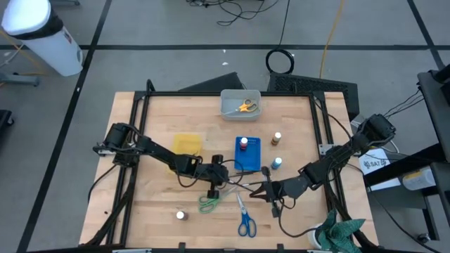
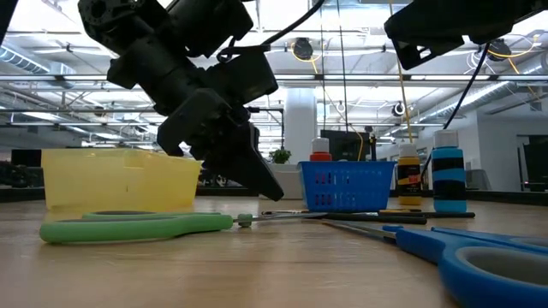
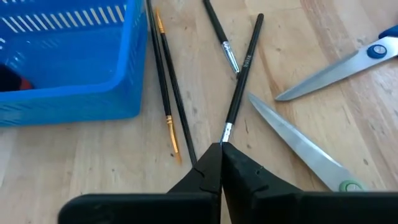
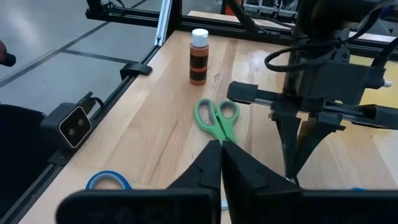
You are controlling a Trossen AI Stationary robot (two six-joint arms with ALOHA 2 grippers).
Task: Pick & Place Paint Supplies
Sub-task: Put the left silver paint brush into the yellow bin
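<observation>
Here, left hand (image 3: pixel 221 149): low over the table (image 1: pixel 148 190) in the middle, fingers pressed together, their tips at the metal band of a thin dark brush (image 3: pixel 242 68); whether the brush is pinched cannot be told.
Right hand (image 4: pixel 222 149): fingers together with nothing between them, hovering near the front of the table, just right of the left hand, pointing toward the green scissors (image 4: pixel 217 121).
Other brushes: two (image 3: pixel 169 87) lie side by side next to the blue tray (image 3: pixel 68 68), another (image 3: pixel 219 34) beside the first.
Green scissors: flat on the table by the left hand, blades closed.
Blue scissors (image 1: pixel 245 219): near the front edge, right of the green pair.
Yellow scissors (image 1: pixel 245 106): inside the grey bin (image 1: pixel 228 111) at the back.
Red bottle (image 1: pixel 244 143): standing in the blue tray.
Blue bottle (image 1: pixel 277 163) and brown bottle (image 1: pixel 277 138): right of the blue tray.
White-topped bottle (image 4: pixel 199 56): front left, alone.
Yellow tray (image 1: pixel 186 145): left of the blue tray.
</observation>
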